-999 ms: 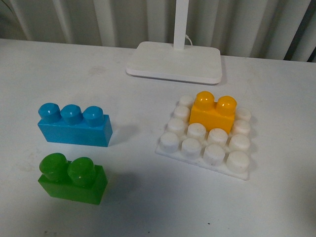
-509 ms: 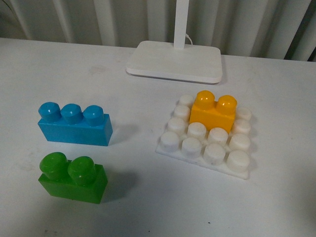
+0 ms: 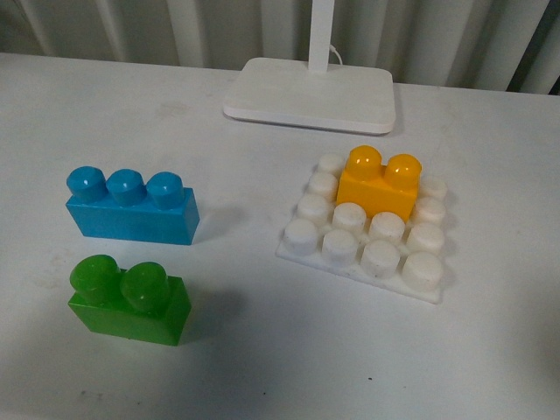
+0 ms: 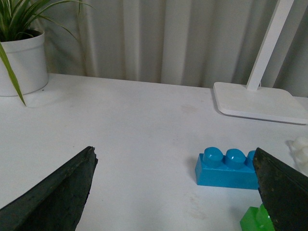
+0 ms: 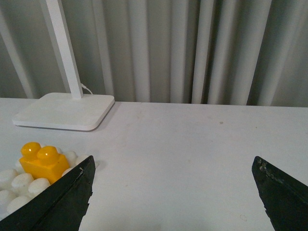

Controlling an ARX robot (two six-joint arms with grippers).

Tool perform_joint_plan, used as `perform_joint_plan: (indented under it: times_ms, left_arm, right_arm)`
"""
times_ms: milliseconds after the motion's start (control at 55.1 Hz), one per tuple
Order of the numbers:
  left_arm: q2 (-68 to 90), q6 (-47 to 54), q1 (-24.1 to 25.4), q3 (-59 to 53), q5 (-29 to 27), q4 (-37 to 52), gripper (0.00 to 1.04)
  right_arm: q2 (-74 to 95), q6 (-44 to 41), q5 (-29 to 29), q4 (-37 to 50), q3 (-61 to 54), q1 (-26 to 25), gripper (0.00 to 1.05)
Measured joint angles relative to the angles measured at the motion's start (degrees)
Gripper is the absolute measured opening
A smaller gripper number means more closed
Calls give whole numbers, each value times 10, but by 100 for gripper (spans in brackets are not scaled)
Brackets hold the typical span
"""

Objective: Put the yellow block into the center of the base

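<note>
Yellow block [image 3: 378,182] sits pressed onto the base [image 3: 367,229], roughly central, so job looks done; both grippers [image 4: 178,192] [image 5: 173,192] wide open, empty.

Lamp [image 3: 321,35] pole gets chopped off at the top, and the yellow block [image 3: 378,184] hides the base [image 3: 363,262] studs underneath.

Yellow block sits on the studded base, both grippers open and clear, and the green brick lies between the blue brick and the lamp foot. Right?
Not quite. In the front view the green brick lies nearer the camera than the blue brick, on the side away from the lamp foot. The yellow block is on the base; both grippers are open.
</note>
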Motion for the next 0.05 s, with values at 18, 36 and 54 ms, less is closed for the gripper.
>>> perform_joint_plan:
  times_ms: [18,36,54]
  left_arm:
    - [0,0,0,0,0,0,98]
    - [0,0,0,0,0,0,98]
    - [0,0,0,0,0,0,98]
  right_arm:
    - [0,0,0,0,0,0,96]
    - [0,0,0,0,0,0,96]
    - [0,0,0,0,0,0,96]
